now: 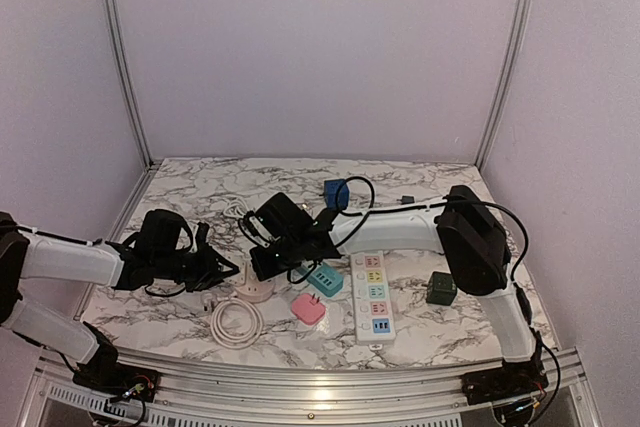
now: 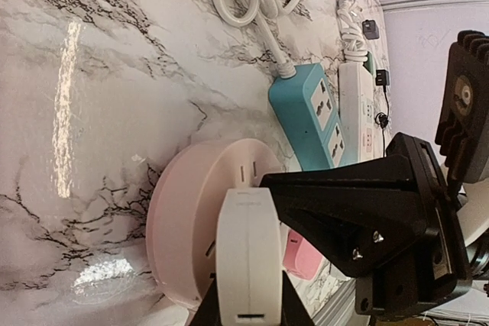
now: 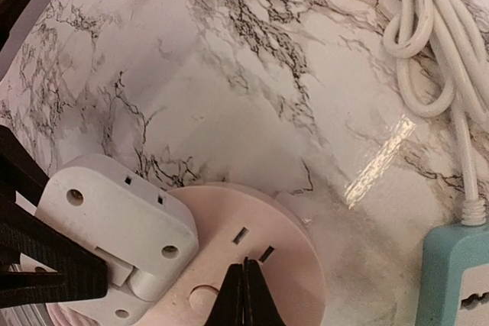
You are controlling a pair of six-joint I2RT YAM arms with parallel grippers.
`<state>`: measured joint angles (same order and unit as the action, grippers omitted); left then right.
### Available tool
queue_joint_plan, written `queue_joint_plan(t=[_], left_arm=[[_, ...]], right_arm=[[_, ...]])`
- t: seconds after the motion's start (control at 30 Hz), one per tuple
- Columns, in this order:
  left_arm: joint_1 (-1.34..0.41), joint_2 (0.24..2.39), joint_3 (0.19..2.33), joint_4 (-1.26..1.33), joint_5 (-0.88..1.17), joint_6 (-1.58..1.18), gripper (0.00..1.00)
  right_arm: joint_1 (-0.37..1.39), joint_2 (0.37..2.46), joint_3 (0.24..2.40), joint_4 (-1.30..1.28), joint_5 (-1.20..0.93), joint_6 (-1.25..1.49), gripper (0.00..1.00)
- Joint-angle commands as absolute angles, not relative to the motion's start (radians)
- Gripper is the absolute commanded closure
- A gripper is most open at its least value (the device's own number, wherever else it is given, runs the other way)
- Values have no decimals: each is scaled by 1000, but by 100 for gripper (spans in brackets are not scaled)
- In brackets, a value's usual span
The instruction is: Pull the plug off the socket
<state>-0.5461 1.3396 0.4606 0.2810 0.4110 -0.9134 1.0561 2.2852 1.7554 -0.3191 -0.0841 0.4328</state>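
The left fingers (image 2: pixel 248 309) are closed to a narrow gap on the white plug (image 2: pixel 248 253), one finger on each of its flat sides. The plug stands on the face of the round pink socket (image 2: pixel 191 219), which lies just beyond the left fingertips. The pins are hidden, so I cannot tell how deep they sit.

The right fingers (image 3: pixel 244 295) are fully shut and hold nothing. Their joined tips rest on the socket's face just beside the plug (image 3: pixel 114 223), near a pair of free slots.

The step in hand looks like the pull itself. To do it well, the left fingers should draw the plug straight off the socket face, along the line of the pins. Rocking it sideways could jam the pins or tip the disc.

The right fingers should bear down firmly while the left pull. The socket looks light and the marble worktop (image 2: pixel 114 74) is glossy, so it may lift or slide with the plug. The right tips sit close to the plug and off the disc's centre, so a slow, even pull seems safer than a jerk.

No brand or writing can be read. The plug shows only screw holes and a small slot, and the teal strip (image 2: pixel 317 116) and white strip (image 2: pixel 359 104) beyond the left fingers show only sockets
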Motion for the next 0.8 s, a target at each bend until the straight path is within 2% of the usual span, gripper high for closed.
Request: queue_joint_plan(t=[0.0,0.53,0.77], left_arm=[[-529,1304,465,525,543,-950,100],[-491,1379,443,654,609,-1045,100],[-492,1444,460,629,611,-1046,100]], right_arm=[[1065,2356,1754,-439,-68,422,98],[1057,2313,1759,-453,-6,384,97],[1059,2214,1688,-349,-31,298,80]])
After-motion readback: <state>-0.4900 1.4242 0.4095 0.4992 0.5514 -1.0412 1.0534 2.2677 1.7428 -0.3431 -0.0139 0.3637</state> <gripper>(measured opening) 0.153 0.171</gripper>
